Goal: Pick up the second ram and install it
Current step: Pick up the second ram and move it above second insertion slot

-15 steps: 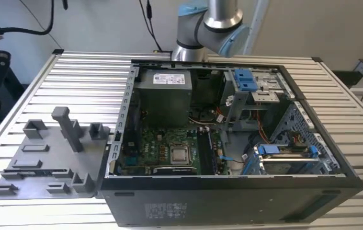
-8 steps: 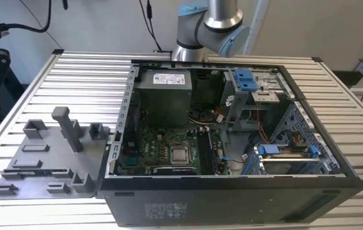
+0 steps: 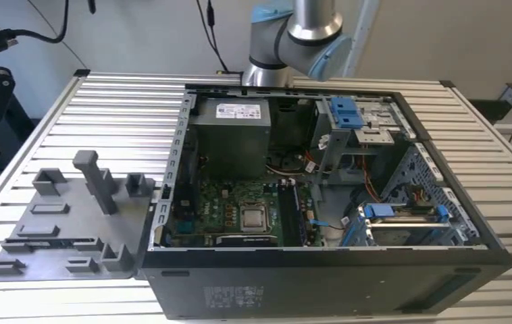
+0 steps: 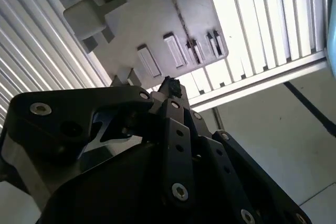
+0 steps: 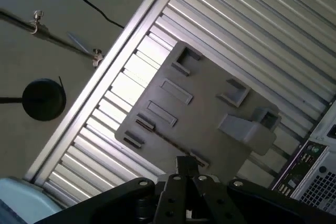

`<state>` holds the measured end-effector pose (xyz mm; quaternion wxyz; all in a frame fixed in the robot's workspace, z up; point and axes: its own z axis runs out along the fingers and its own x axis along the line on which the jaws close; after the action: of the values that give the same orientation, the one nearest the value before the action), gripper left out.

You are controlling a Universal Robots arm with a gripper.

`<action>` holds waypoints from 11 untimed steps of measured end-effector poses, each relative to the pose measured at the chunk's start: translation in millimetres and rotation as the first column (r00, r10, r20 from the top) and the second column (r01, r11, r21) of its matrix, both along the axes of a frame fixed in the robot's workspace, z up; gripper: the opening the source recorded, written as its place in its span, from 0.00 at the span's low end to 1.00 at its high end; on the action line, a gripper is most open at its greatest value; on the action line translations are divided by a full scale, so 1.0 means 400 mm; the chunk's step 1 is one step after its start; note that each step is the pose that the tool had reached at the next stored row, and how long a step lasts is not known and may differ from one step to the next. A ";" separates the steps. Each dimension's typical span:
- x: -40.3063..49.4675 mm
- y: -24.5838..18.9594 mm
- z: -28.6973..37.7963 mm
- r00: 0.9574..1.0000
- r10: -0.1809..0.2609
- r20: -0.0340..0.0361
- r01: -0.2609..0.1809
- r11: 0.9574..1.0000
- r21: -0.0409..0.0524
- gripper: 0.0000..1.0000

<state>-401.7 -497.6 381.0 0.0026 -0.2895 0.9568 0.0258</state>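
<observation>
My gripper (image 5: 186, 165) hangs pinched shut above the fixture (image 5: 210, 103), where what I take for the ram (image 5: 173, 144) stands edge-up, so a descent without opening could ram it or clip the blocks (image 5: 247, 129).

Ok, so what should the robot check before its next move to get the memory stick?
1. Gripper facing the grey fixture plate, in the first wrist view: ok.
2. Second ram found: cannot tell; a thin dark strip on the plate might be it.
3. Gripper carrying anything: no.
4. Computer case open, motherboard showing: ok.
5. Plate flat on the slatted table beside the case: ok.
</observation>
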 end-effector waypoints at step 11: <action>0.000 0.000 -0.001 0.996 0.095 0.000 -0.095 0.995 -0.013 0.11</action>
<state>-401.7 -497.6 380.5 -0.0004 -0.3345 0.9422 0.0197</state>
